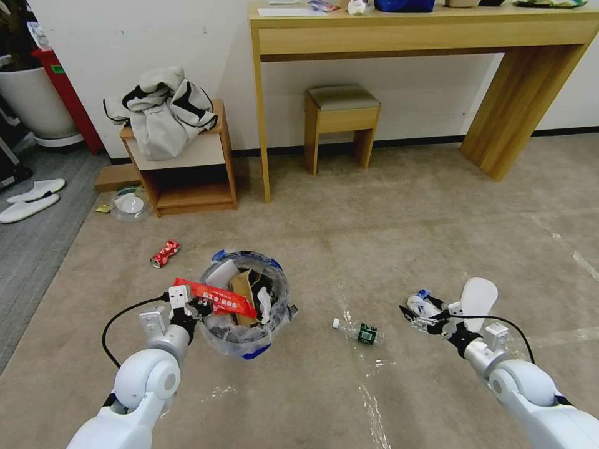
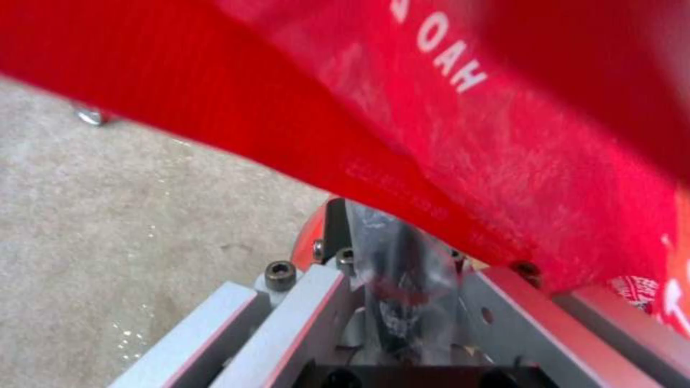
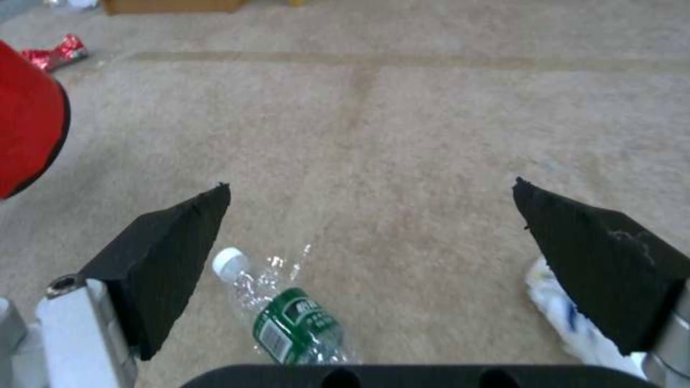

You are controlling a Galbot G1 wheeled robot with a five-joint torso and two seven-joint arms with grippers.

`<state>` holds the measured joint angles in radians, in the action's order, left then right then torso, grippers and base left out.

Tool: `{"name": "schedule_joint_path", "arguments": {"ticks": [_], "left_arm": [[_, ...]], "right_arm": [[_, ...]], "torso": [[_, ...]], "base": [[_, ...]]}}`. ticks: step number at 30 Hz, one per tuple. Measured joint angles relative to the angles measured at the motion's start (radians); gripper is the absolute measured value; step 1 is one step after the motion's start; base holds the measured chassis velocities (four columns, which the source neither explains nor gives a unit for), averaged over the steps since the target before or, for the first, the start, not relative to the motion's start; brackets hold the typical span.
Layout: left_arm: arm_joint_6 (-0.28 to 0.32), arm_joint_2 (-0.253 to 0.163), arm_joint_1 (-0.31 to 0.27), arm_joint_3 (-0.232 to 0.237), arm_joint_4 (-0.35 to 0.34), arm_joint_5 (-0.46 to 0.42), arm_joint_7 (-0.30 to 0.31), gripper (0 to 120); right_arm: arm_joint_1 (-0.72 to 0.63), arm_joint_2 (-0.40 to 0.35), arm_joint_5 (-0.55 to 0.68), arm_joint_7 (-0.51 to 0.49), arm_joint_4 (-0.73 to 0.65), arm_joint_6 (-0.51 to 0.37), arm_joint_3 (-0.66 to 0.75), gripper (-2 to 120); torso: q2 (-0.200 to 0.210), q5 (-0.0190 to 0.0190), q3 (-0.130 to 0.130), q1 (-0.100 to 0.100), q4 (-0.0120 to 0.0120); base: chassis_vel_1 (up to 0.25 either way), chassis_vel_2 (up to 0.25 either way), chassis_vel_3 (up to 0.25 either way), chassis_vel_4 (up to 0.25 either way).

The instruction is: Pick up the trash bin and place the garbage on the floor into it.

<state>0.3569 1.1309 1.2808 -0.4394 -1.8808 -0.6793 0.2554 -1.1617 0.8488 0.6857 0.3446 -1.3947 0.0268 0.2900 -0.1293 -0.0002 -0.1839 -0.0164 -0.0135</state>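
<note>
2 grippers show: the left gripper (image 1: 198,305) is clamped on a red wrapper over the trash bin (image 1: 244,304) rim, its fingertips hidden, while the right gripper (image 3: 370,237) gapes wide above the carpet (image 1: 405,218) near the bottle (image 3: 288,312).

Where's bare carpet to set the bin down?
Free: the floor between the trash bin and the stool, and left of the left gripper. Crowded: around the bottle, white litter and right gripper.

Beige carpet floor (image 1: 399,212) — clear bottle (image 1: 360,331), crushed red can (image 1: 165,253), lined trash bin (image 1: 244,304).
</note>
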Motion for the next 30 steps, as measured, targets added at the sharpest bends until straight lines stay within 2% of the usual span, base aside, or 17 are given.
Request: {"name": "schedule_joint_path", "arguments": {"ticks": [10, 30], "left_arm": [[-0.001, 0.013, -0.044, 0.0, 0.036, 0.004, -0.001, 1], [-0.011, 0.025, 0.0, -0.008, 0.013, 0.02, -0.023, 1]], "right_arm": [[0.166, 0.017, -0.035, 0.021, 0.108, -0.046, -0.179, 100], [0.254, -0.048, 0.013, 0.08, 0.111, -0.21, -0.323, 100]], "torso": [[0.0, 0.0001, 0.0, 0.0, 0.0], [0.0, 0.0002, 0.0, 0.0, 0.0001]], "base": [[0.0, 0.0, 0.0, 0.0], [0.0, 0.0, 0.0, 0.0]]}}
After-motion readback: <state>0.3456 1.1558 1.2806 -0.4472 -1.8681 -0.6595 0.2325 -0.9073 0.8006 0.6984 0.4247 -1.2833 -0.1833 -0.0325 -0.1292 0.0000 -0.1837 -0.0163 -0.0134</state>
